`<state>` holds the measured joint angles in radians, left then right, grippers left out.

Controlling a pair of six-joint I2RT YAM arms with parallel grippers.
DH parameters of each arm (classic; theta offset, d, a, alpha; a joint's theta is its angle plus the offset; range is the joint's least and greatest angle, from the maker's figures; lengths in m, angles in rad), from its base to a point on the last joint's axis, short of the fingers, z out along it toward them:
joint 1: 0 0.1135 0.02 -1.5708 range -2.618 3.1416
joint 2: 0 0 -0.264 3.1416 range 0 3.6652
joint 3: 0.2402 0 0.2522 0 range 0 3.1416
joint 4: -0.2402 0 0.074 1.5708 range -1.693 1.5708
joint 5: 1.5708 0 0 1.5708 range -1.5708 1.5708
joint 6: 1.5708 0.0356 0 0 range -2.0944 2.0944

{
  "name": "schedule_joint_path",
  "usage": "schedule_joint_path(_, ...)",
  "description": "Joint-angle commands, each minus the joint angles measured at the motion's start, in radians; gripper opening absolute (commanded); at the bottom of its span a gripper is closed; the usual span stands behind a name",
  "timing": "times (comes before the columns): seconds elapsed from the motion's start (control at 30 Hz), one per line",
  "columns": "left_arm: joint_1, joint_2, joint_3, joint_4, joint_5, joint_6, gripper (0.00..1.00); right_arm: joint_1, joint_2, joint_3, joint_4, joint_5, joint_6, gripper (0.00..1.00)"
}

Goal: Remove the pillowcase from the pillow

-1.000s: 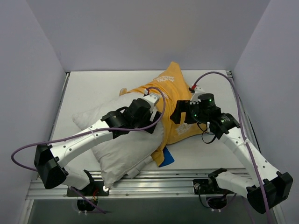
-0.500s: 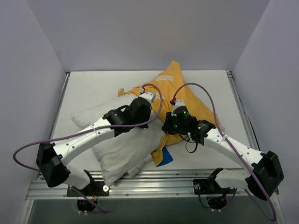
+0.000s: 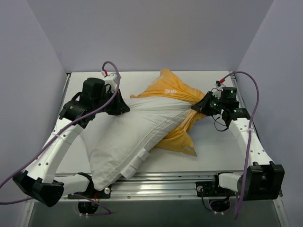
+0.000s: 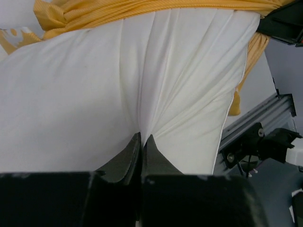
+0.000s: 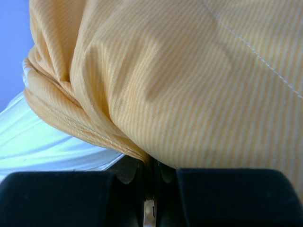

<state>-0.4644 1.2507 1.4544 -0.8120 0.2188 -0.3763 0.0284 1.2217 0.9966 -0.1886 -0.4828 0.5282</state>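
At the left, the left claw (image 4: 142, 138) is pinched tight on a fold of the white pillow (image 3: 128, 139), which lies slantwise across the middle of the tabletop (image 3: 215, 153), its near-left end bare. The yellow pillowcase (image 3: 173, 90) is bunched over the far-right end only. At the right, the right claw (image 5: 151, 166) is clamped on a gather of that yellow cloth. I judge the left should anchor the pillow while the right draws the case off rightward, low and steady. A thin pinch may slip.
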Motion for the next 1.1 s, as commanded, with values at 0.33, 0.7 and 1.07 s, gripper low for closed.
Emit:
schedule_joint_path(0.33, 0.003, -0.248, -0.165, -0.031, 0.053, -0.061, 0.99, -0.051, -0.033, 0.115, -0.107, 0.26, -0.115, 0.69)
schedule_joint_path(0.7, 0.133, 0.044, -0.046, 0.097, -0.104, 0.042, 0.94, 0.244, 0.064, 0.342, -0.048, 0.167, -0.309, 0.82)
schedule_joint_path(1.07, 0.138, 0.231, -0.149, 0.235, 0.111, 0.056, 1.0, 0.547, 0.539, 0.774, -0.066, 0.165, -0.623, 0.86)
